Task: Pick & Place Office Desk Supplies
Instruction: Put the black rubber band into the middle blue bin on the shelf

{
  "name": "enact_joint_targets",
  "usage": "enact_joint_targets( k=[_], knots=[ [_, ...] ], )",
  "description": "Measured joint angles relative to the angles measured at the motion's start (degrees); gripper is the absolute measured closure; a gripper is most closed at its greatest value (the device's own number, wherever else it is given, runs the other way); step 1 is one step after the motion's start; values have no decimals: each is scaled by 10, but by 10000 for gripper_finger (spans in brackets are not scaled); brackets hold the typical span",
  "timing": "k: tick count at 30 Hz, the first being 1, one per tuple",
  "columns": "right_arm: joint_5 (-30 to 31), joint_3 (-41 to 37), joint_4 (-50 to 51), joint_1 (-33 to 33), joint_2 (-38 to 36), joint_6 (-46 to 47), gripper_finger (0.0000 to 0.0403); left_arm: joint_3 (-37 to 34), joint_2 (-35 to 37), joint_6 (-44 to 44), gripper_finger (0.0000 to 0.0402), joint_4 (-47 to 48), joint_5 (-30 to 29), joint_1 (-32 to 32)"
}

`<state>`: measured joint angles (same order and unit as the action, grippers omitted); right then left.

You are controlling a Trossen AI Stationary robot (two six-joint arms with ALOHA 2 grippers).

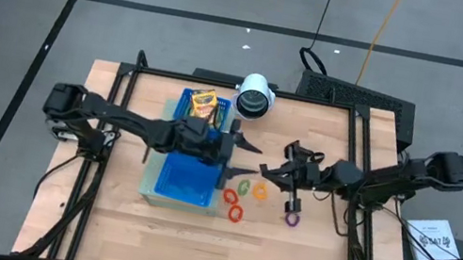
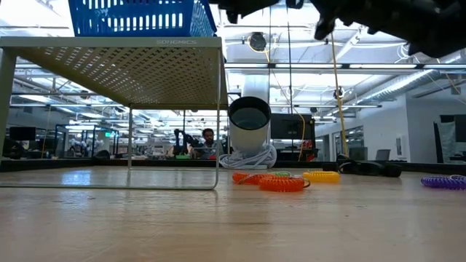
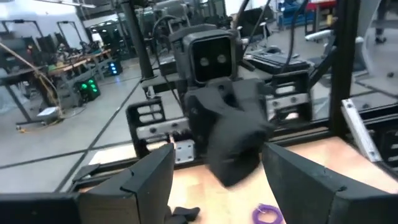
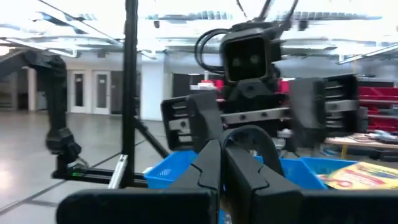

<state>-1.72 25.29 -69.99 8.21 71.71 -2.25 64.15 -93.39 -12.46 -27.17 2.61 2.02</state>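
My left gripper (image 1: 255,159) (image 3: 221,186) stands open and level above the table's middle, facing my right gripper (image 1: 266,170) (image 4: 224,168), which is shut and whose tip lies close between the left fingertips. Both are clear of the table. Coloured rings lie flat on the wood below them: red (image 1: 231,205), green (image 1: 243,188), orange (image 1: 260,192) and purple (image 1: 292,219). A yellow-and-green crayon box (image 1: 203,101) lies in the far end of the blue tray (image 1: 167,181). No black clip shows. My right gripper is shut, and a dark rounded shape (image 4: 249,140) shows just past its fingertips. I cannot tell whether this is something it holds or part of the left arm behind it.
The blue tray sits on a perforated raised stand (image 2: 116,51) at the table's left centre. A white cylinder with a dark centre (image 1: 255,96) lies at the far edge. Bare wood spreads along the near side (image 1: 210,251).
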Motion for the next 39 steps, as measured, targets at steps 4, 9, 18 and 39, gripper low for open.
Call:
enact_joint_targets(
  k=[4,9,18,39],
  knots=[
    [-57,29,0,0,30,0,402,14,-13,-19,151,8,-34,0],
    [-71,44,0,0,41,0,402,16,-12,-20,151,18,-52,0],
    [-58,43,4,-7,41,-2,402,16,-12,-24,189,26,-47,7],
    [2,35,167,-11,-39,-82,287,15,38,-26,395,108,-11,3]
  ],
)
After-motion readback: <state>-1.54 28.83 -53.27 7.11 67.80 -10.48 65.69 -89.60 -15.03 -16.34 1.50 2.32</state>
